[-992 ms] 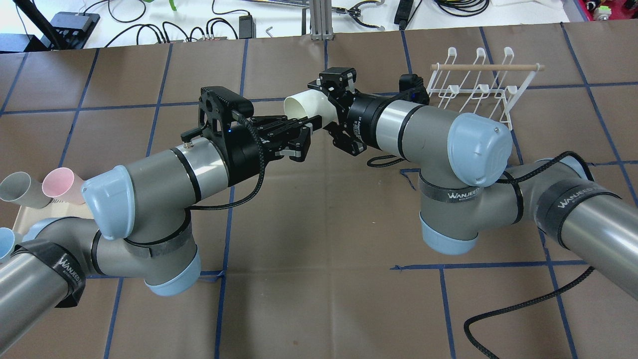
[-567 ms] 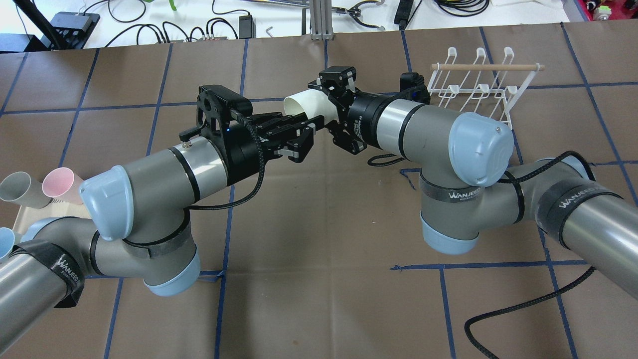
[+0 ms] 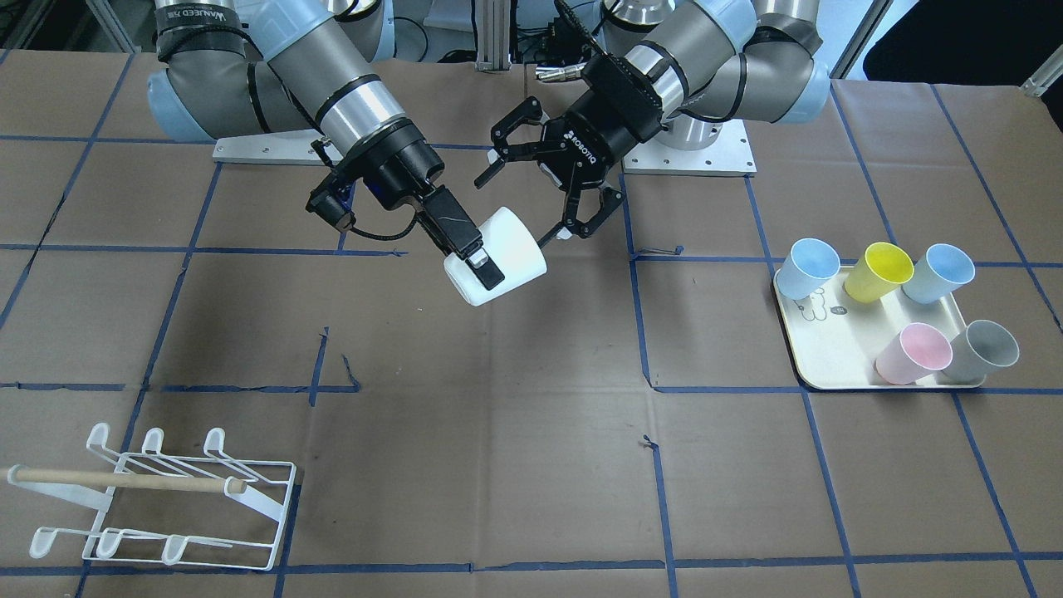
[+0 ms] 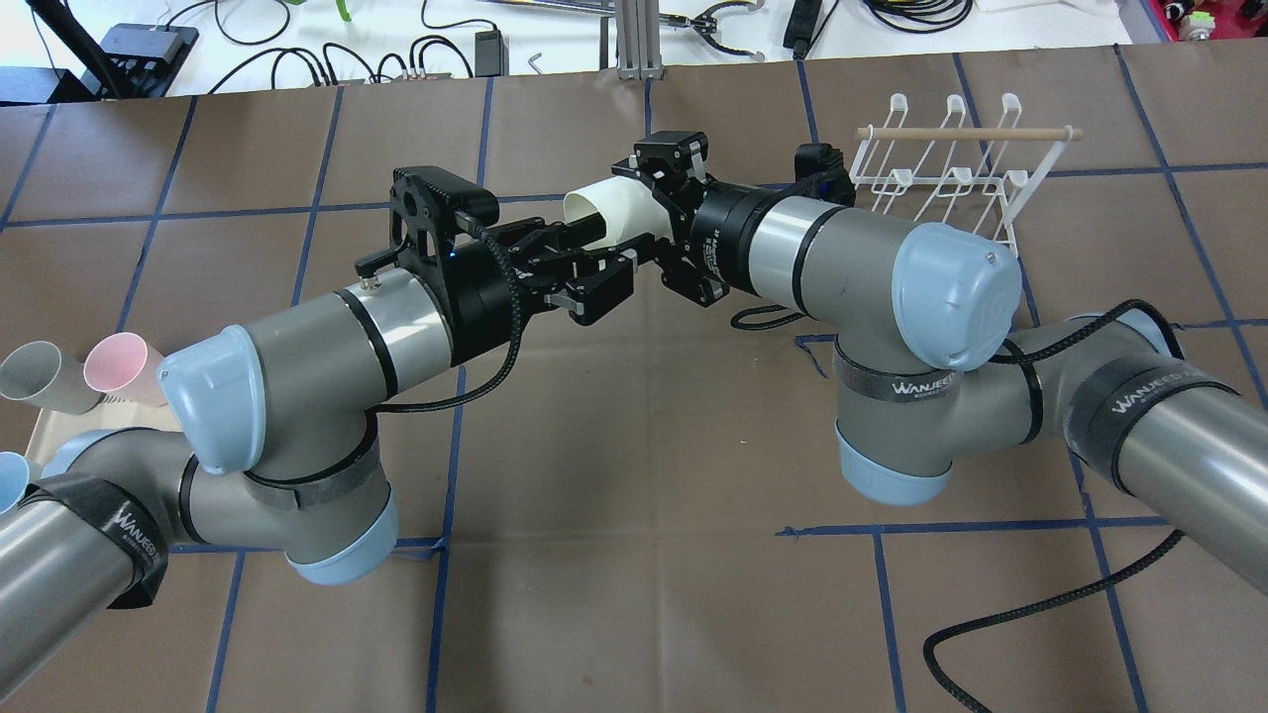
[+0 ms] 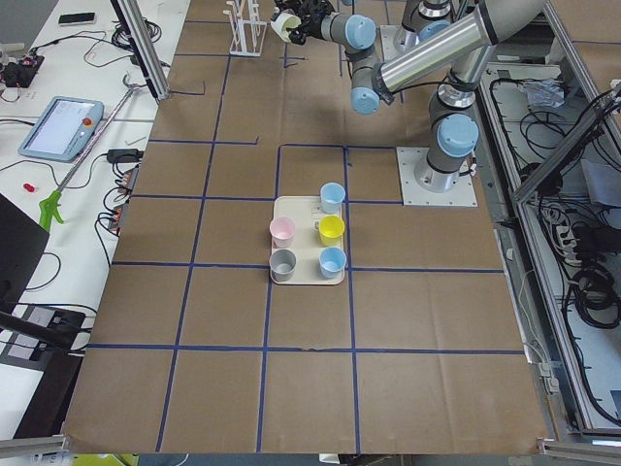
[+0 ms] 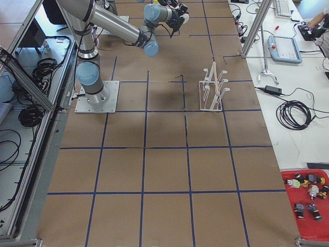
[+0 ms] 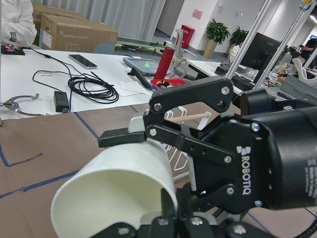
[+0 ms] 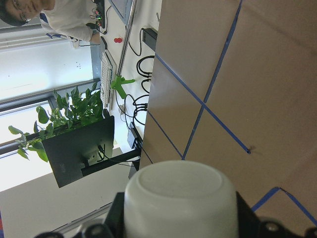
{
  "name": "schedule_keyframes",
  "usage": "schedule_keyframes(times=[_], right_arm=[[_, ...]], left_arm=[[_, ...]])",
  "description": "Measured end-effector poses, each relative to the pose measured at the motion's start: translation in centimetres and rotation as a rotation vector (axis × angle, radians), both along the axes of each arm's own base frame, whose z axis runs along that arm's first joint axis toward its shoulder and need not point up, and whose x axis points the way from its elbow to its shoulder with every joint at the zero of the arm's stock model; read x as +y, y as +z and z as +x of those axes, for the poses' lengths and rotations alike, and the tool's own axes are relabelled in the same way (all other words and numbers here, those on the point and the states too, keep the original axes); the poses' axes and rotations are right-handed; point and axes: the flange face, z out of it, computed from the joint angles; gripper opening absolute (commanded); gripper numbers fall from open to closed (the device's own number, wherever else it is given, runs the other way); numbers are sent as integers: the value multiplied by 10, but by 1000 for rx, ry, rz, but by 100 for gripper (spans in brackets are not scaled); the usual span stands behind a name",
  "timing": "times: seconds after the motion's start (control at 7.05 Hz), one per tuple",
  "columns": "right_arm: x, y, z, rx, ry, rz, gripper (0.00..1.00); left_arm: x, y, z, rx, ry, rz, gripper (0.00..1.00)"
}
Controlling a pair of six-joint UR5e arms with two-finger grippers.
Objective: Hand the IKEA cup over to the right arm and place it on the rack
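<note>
The white cup [image 3: 516,242] is held in the air over the middle of the table [image 3: 498,432], clamped between the long flat fingers of the right gripper [image 3: 490,267], which are closed on its sides. The cup is tipped onto its side, with its base turned toward the right wrist and its open mouth turned toward the left gripper [image 3: 527,203]. The left gripper's bent-link fingers are spread wide just beside the cup's rim; whether one fingertip touches the rim cannot be told from these views. The rack [image 3: 166,498] is seen standing on the table on the robot's right, well apart from the cup, with a wooden rod [image 3: 124,479] laid across it. Five coloured cups [image 3: 913,353] are set on a cream tray [image 3: 830,357] on the robot's left.
</note>
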Motion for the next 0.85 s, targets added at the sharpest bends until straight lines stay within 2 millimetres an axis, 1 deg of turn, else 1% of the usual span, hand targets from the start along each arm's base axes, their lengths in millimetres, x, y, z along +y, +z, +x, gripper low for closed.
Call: schedule_keyframes(times=[0.14,0.28,0.43,0.57,0.71,0.85], right_arm=[[-9,7,-3,1,-13,-20,22],[-24,13,-9,10,-40,-44,20],[-45,15,-23,47,-70,-81,20],[-65,16,-42,125,-84,-144,20],[-82,17,-63,238,-90,-219,20],[-96,14,-82,352,-95,-276,17]], left_arm=[[-3,0,11,2,26,3,99],[-9,-2,27,4,63,11,99],[-16,-3,46,4,109,18,99],[-26,-3,63,0,157,34,99],[-40,0,77,-25,221,71,99],[-57,4,88,-70,296,124,99]])
